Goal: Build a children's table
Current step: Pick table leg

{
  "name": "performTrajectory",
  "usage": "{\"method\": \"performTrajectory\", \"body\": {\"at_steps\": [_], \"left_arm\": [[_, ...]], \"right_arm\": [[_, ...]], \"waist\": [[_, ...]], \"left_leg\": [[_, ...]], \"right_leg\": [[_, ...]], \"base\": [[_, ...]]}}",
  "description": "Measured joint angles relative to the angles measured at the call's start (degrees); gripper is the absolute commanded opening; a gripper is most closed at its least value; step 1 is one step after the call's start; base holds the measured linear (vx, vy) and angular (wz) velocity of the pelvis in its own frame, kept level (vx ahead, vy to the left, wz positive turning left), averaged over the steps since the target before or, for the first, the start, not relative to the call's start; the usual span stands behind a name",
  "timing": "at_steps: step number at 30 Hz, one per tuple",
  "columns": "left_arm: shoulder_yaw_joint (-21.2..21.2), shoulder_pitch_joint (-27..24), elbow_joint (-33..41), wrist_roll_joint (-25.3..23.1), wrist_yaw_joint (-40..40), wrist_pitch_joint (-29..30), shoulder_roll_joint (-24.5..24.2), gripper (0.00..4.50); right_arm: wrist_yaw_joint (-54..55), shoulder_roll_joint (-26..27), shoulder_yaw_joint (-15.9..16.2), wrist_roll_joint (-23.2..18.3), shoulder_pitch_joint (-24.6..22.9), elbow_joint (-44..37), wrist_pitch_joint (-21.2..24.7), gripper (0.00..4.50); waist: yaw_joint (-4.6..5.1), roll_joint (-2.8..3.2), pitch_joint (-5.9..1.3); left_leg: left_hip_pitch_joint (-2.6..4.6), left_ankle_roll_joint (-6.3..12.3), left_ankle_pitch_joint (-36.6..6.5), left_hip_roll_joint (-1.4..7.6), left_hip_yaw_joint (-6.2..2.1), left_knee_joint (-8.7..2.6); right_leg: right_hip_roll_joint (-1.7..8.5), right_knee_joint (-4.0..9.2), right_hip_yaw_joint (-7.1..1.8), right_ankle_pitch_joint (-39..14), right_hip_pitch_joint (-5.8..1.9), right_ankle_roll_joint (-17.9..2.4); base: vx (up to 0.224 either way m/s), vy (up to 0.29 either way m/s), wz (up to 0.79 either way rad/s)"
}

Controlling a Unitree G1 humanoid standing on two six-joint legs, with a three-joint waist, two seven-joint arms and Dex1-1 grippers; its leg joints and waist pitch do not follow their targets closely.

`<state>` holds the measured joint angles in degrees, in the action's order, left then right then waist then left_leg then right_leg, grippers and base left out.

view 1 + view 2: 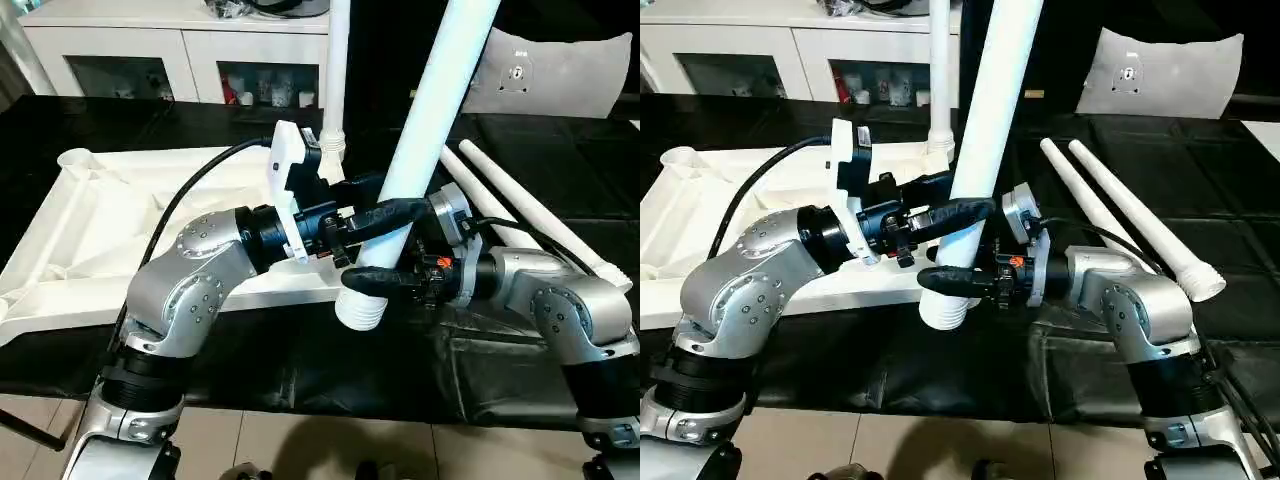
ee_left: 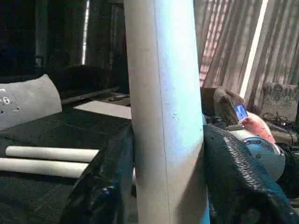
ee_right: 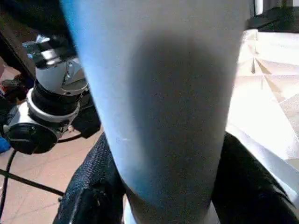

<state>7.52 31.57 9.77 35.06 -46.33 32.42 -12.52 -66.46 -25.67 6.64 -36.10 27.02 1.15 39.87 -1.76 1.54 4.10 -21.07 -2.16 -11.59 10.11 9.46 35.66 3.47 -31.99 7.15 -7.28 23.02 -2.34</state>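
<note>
While both of my arms meet in front of the robot's chest, I have one white table leg (image 1: 425, 130) held almost upright between them, leaning a little toward my right as it rises out of the top of the head views. My left gripper (image 1: 375, 220) is clamped on the leg's lower shaft, one black finger (image 1: 395, 212) wrapping across its front, and in the left wrist view the two dark pads press against either side of the pale tube. My right gripper (image 1: 385, 280) is clamped on the same leg just below that, directly above the ribbed screw thread (image 1: 360, 308) at the leg's bottom end, which hangs free over the black table (image 1: 330, 370). The white square tabletop (image 1: 90, 230) lies upside down on my left side of the black table, ribbed underside up, with a round corner socket (image 1: 75, 158) at its far left corner. Another leg (image 1: 335, 80) stands upright at the tabletop's far right corner, just behind my left wrist. Two more legs (image 1: 1120, 215) lie side by side on the black surface to my right, running from near the grippers away toward the far edge, one with its threaded end (image 1: 1205, 285) pointing toward my right arm. A white cabinet (image 1: 150, 50) with glass doors stands beyond the table.
</note>
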Motion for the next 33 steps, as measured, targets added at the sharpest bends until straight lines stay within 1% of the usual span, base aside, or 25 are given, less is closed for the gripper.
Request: {"method": "performTrajectory", "body": {"at_steps": [1,4,7,8,10,12,13,14,15,16,17,21,22,25,27,30,31,32,33], "left_arm": [[0.2,0.0,0.0,-0.1,0.1,0.0,0.1,2.56],[1.1,0.2,-0.4,-1.1,0.4,-0.1,0.8,2.97],[1.3,0.2,-1.4,-1.1,0.5,-0.3,2.3,3.01],[1.3,0.2,-1.9,-1.0,0.6,-0.3,2.9,3.19],[1.1,0.2,-2.2,-0.9,0.9,-0.3,3.8,3.36],[0.3,0.2,-2.4,0.3,1.1,-0.3,5.0,3.43],[-0.7,0.2,-2.7,1.6,1.2,-0.3,6.3,3.63],[-1.1,0.0,-2.7,2.2,1.3,-0.3,6.8,3.63],[-2.0,-0.5,-2.8,3.8,1.4,-0.2,7.7,3.63],[-2.7,-1.1,-2.8,5.2,1.5,-0.2,8.8,3.83],[-3.8,-2.0,-2.8,6.7,1.7,-0.2,10.0,3.92],[-5.9,-2.1,-2.6,10.3,2.2,-1.6,12.7,4.10],[-6.5,-2.0,-2.3,11.1,2.2,-2.2,13.4,4.27],[-8.1,-1.1,-2.2,12.9,3.1,-3.8,15.5,4.30],[-9.5,-0.2,-2.2,13.8,3.5,-4.1,15.7,4.30],[-10.7,0.1,-2.2,13.7,4.6,-4.3,15.4,4.30],[-10.8,0.3,-2.5,12.0,6.4,-4.9,14.9,4.30],[-10.6,0.5,-3.6,9.0,8.7,-6.1,14.4,4.30],[-10.2,0.4,-4.2,7.0,9.4,-7.0,13.6,4.30]], "right_arm": [[0.2,0.3,0.0,0.2,0.0,0.0,0.0,1.99],[1.8,0.9,0.1,0.5,0.0,0.0,0.0,1.94],[2.7,1.0,0.0,0.4,-0.1,0.0,0.2,1.94],[3.2,1.4,0.0,0.4,-0.3,-0.1,0.2,1.94],[4.1,2.0,-0.5,0.2,-0.6,-0.5,0.1,1.93],[5.0,2.6,-1.5,0.2,-0.9,-1.1,-0.2,1.93],[6.9,3.5,-2.1,0.2,-1.1,-2.1,-0.3,1.93],[7.7,3.8,-2.3,0.2,-1.2,-2.7,-0.4,1.93],[9.1,4.2,-2.4,0.3,-1.5,-3.6,-0.4,1.93],[10.1,4.4,-2.4,0.3,-1.8,-4.4,-0.4,1.93],[11.3,4.6,-2.4,0.3,-2.1,-5.1,0.0,1.93],[13.9,4.8,-2.4,1.1,-2.6,-4.8,0.3,1.93],[14.2,5.0,-2.4,1.2,-2.9,-4.3,0.2,1.93],[15.8,6.9,-2.9,2.2,-3.4,-3.3,-0.8,1.92],[17.9,7.9,-3.8,2.4,-4.3,-3.3,-2.1,1.91],[19.9,8.0,-5.0,2.7,-4.5,-3.4,-2.7,1.91],[21.0,8.0,-5.3,3.0,-4.5,-3.5,-3.0,1.91],[22.9,8.2,-5.4,3.9,-4.5,-3.6,-3.1,1.91],[24.3,8.3,-5.3,4.9,-4.4,-3.5,-3.3,1.91]], "waist": [[0.01,0.00,0.00],[-0.01,0.00,0.00],[-0.01,0.00,0.00],[-0.04,0.00,0.00],[-0.01,0.00,0.00],[0.00,-0.02,-0.01],[0.00,-0.03,-0.01],[0.05,-0.03,-0.01],[0.12,-0.06,-0.05],[0.14,-0.08,-0.06],[0.11,-0.08,-0.06],[-0.11,-0.16,-0.09],[-0.12,-0.24,-0.12],[0.01,-0.37,-0.17],[0.11,-0.37,-0.18],[0.21,-0.37,-0.18],[0.20,-0.37,-0.18],[0.25,-0.37,-0.20],[0.33,-0.37,-0.20]], "left_leg": [[0.00,0.00,0.0,0.00,0.00,0.00],[0.00,0.00,0.0,0.00,0.00,0.00],[-0.01,0.00,0.0,0.00,0.00,0.01],[-0.02,0.00,0.0,0.00,0.00,0.01],[-0.02,0.00,0.0,0.00,0.00,0.01],[-0.02,0.00,0.0,0.00,0.00,0.01],[-0.02,0.01,0.0,0.00,0.01,0.01],[-0.01,0.01,0.0,0.00,0.01,0.01],[-0.01,0.01,0.0,0.01,0.01,0.00],[0.00,0.01,0.0,0.01,0.01,0.00],[-0.01,0.01,0.0,0.01,0.01,0.01],[-0.02,-0.15,-0.1,0.01,0.01,0.05],[-0.02,-0.15,-0.1,0.00,0.01,0.07],[-0.03,-0.15,-0.1,0.00,0.02,0.09],[-0.03,-0.15,-0.1,0.01,0.02,0.09],[-0.03,-0.15,-0.1,0.01,0.02,0.09],[-0.03,-0.16,-0.1,0.01,0.02,0.09],[0.00,-0.16,-0.1,0.01,0.02,0.09],[-0.01,-0.16,-0.1,0.01,0.02,0.09]], "right_leg": [[0.00,0.00,0.00,0.0,0.00,0.0],[0.00,0.00,0.00,0.0,0.00,0.0],[0.00,0.00,0.00,0.0,0.00,0.0],[0.00,0.00,0.00,0.0,0.00,0.0],[0.00,0.00,0.00,0.0,0.01,0.0],[0.00,0.00,0.00,0.0,0.01,0.0],[0.00,0.00,0.00,0.0,0.01,0.0],[0.00,0.00,0.00,0.0,0.01,0.0],[0.00,0.00,0.00,0.0,0.01,0.0],[0.00,0.00,0.00,0.0,0.00,0.0],[0.00,0.00,0.01,0.0,0.01,0.0],[0.00,0.04,0.01,0.0,-0.01,0.0],[0.01,0.05,0.01,0.0,-0.02,0.0],[0.01,0.10,0.02,0.0,-0.02,0.0],[0.01,0.12,0.02,0.0,-0.02,0.0],[0.01,0.12,0.02,0.0,-0.02,0.0],[0.01,0.12,0.02,0.0,-0.03,0.0],[-0.01,0.12,0.02,0.0,-0.04,0.0],[-0.01,0.12,0.03,0.0,-0.02,0.0]], "base": [[0.000,0.000,0.00],[0.000,0.000,0.00],[0.000,0.000,0.00],[0.000,0.000,0.00],[0.000,0.000,0.00],[0.000,0.000,0.00],[0.000,0.000,0.00],[0.000,0.000,0.00],[0.000,0.000,0.00],[0.000,0.000,0.00],[0.000,0.000,0.00],[0.000,0.000,0.00],[0.000,0.000,0.00],[0.000,0.000,0.00],[0.000,0.000,0.00],[0.000,0.000,0.00],[0.000,0.000,0.00],[0.000,0.000,0.00],[0.000,0.000,0.00]]}}
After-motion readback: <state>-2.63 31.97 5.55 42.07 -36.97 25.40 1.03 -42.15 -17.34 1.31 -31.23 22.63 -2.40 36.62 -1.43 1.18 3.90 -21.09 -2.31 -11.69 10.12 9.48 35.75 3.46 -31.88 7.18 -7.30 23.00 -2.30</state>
